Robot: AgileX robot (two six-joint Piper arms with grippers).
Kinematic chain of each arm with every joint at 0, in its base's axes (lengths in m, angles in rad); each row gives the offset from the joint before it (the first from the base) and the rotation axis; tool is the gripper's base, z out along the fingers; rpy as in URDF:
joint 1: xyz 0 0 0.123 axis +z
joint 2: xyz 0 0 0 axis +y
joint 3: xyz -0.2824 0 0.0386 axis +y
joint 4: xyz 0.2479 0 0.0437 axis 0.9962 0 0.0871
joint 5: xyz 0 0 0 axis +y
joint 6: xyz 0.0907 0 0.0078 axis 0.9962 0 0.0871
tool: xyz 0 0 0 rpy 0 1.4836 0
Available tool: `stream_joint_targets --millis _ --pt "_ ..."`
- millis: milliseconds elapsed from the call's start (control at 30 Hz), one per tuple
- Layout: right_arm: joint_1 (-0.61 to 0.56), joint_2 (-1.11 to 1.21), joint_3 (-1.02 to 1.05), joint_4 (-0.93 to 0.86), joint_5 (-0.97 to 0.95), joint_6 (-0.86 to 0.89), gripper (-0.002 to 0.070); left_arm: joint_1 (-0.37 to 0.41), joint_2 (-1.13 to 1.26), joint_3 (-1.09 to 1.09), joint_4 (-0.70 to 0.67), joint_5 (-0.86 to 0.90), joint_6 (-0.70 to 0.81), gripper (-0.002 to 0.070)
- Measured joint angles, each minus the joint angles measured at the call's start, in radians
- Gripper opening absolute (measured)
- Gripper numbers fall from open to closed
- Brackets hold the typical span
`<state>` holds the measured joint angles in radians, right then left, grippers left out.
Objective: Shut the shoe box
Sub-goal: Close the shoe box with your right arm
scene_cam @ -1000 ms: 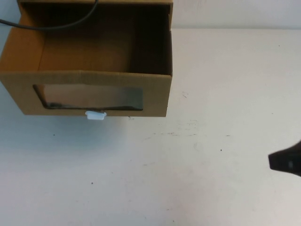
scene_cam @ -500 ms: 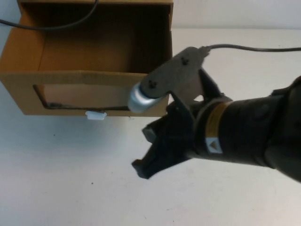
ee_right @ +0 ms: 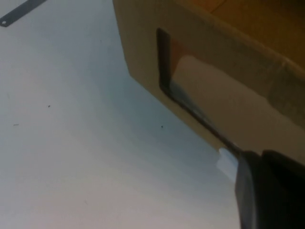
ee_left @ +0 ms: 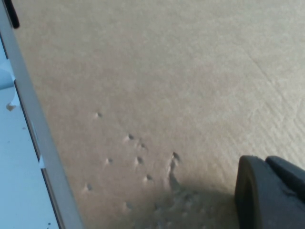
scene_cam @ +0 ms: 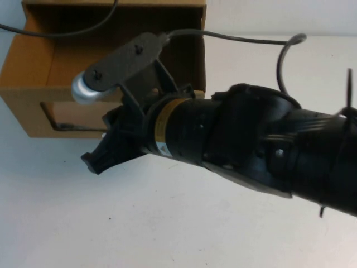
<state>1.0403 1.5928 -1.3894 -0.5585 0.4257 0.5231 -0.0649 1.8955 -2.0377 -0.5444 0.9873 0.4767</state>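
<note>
The brown cardboard drawer-style shoe box (scene_cam: 39, 78) sits pulled open at the table's far left, its windowed front facing the robot. The right gripper (scene_cam: 97, 159) hovers just before that front, near the small white pull tab (ee_right: 227, 161); its fingers are closed. Best to meet the front squarely, low and centred, then push straight back. The left gripper (ee_left: 269, 193) rests close against cardboard, its fingers also closed.

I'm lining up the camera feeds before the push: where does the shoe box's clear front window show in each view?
High view: the window sits on the shoe box front at left, its right part hidden by the right pincer.
Left wrist view: window not in view; only bare cardboard, a pale surface along the left edge, and the left pincer at the corner.
Right wrist view: window runs diagonally across the box front.
Shared landmark: the window's dark lower edge.
</note>
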Motion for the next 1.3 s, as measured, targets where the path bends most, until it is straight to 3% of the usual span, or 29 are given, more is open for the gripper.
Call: stream_joint_targets --millis 200,900,1300 --pt "-0.035 0.071 -0.072 -0.015 0.012 0.000 -0.0011 0.000 0.000 0.000 -0.002 0.003 0.000 -0.0002" --pt "-0.214 0.107 -0.085 0.080 -0.207 0.007 -0.0011 0.000 0.000 0.000 -0.008 0.016 0.000 -0.0002" --pt "-0.274 0.240 -0.254 0.104 -0.218 0.008 -0.0011 0.000 0.000 0.000 -0.010 0.018 0.000 -0.0002"
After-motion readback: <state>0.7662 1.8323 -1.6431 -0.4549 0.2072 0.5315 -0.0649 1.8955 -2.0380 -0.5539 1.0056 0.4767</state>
